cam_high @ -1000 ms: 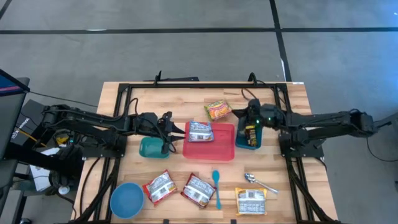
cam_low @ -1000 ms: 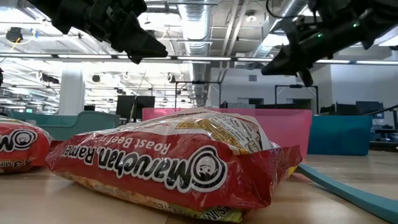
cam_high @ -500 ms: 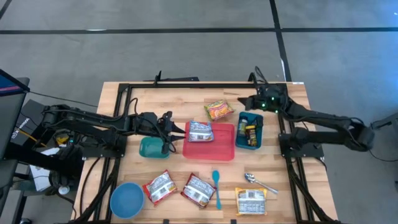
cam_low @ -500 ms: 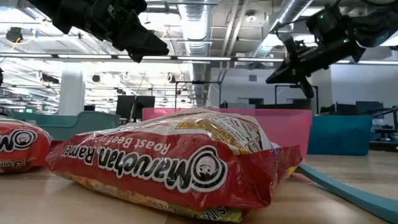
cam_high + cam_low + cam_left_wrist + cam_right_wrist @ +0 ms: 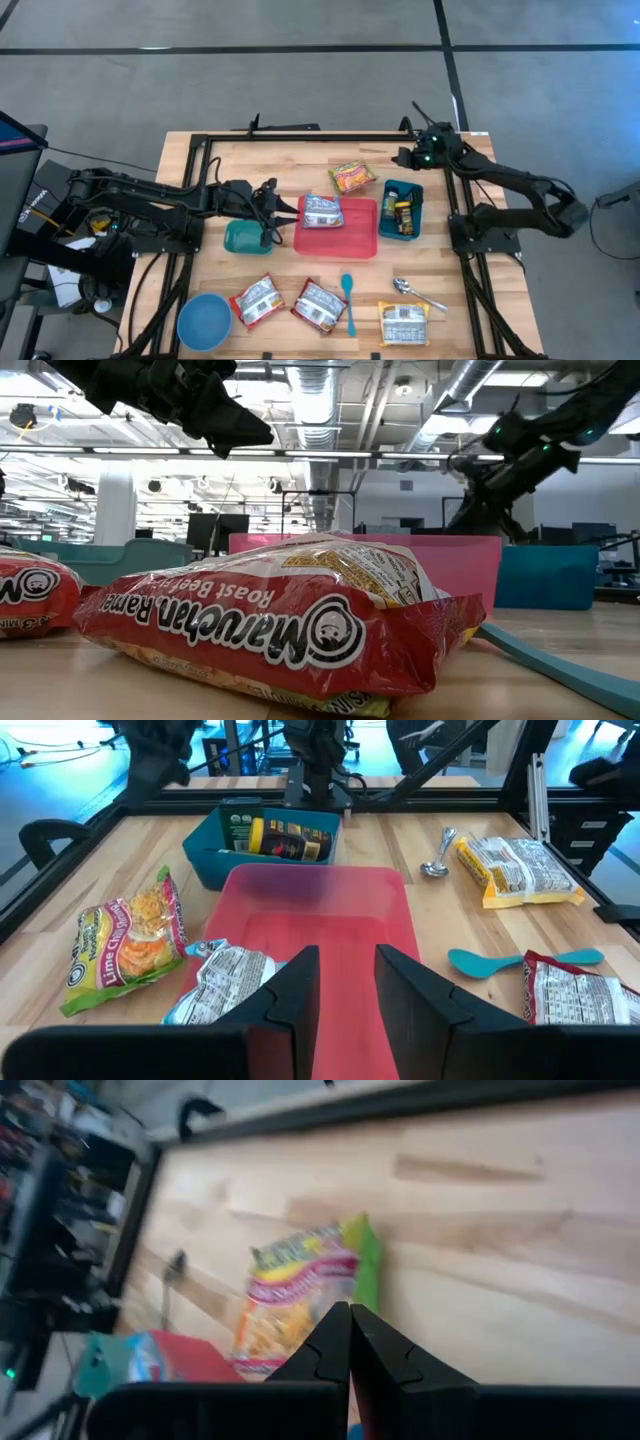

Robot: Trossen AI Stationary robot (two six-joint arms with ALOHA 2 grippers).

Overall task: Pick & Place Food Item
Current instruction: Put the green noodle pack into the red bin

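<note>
Ramen packets mostly lie loose on the wooden table (image 5: 470, 330), only 1 silver packet (image 5: 322, 211) sits in the red plastic tray (image 5: 352, 243) just ahead of the empty, part-open left gripper (image 5: 268, 207), while the shut, empty right gripper (image 5: 403, 157) hovers near the lime-green chili packet (image 5: 351, 178).

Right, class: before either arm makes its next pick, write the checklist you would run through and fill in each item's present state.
1. Right gripper empty and shut: ok.
2. Left gripper holding nothing, fingers apart: ok.
3. Red tray has bare floor beside its ramen packet: ok.
4. Lime ramen packet lies free on the table, clear of the tray: ok.
5. Blue bin has spare room: cannot tell.
</note>
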